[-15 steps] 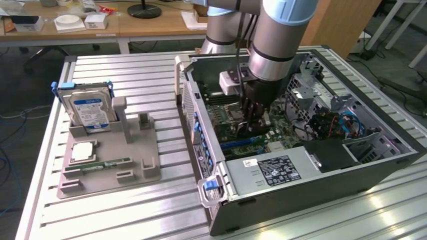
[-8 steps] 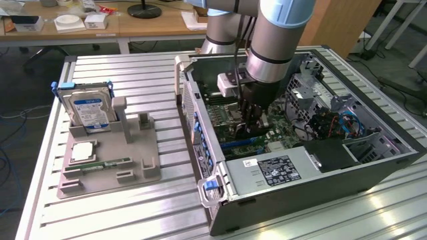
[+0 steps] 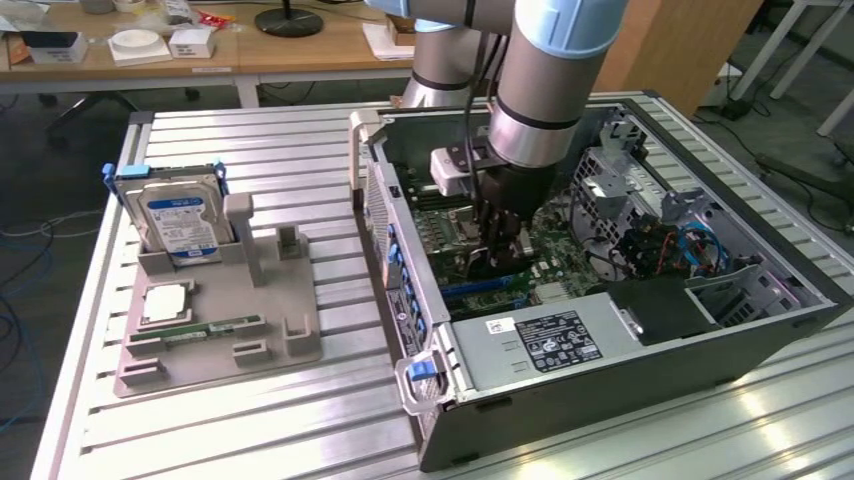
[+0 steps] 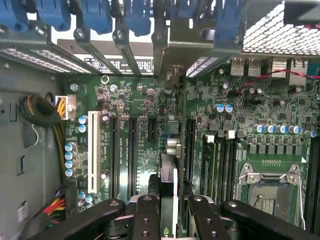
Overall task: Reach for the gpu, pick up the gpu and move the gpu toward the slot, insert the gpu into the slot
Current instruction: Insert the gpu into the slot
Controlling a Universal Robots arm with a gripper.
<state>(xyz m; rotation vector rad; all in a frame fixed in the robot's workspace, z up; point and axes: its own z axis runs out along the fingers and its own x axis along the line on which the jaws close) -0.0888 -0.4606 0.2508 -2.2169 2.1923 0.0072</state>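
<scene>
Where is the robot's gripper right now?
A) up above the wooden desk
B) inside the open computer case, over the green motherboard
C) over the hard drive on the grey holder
B: in the exterior view the gripper reaches down inside the open computer case, over the green motherboard, away from the hard drive.

A green motherboard dotted with silver-topped parts was seen inside the grey case. Beside the case, a silver hard drive with a blue label was stood on a beige holder. Blue clips were lined above the motherboard; black fingers were seen.
</scene>
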